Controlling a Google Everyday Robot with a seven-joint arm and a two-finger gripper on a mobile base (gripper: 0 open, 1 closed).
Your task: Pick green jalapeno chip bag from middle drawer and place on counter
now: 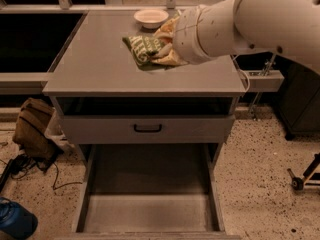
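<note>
The green jalapeno chip bag (144, 49) is crinkled green with pale lettering. My gripper (161, 48) is shut on it and holds it over the middle of the counter (95, 64), well above the grey top. My white arm reaches in from the upper right. The middle drawer (150, 211) is pulled out below, a long grey tray with a bare floor and low side walls.
A pale bowl (151, 17) stands at the back of the counter, just behind the bag. A grey drawer front with a black handle (148, 128) is closed above the open drawer. A brown bag (33, 129) and cables lie on the floor at left.
</note>
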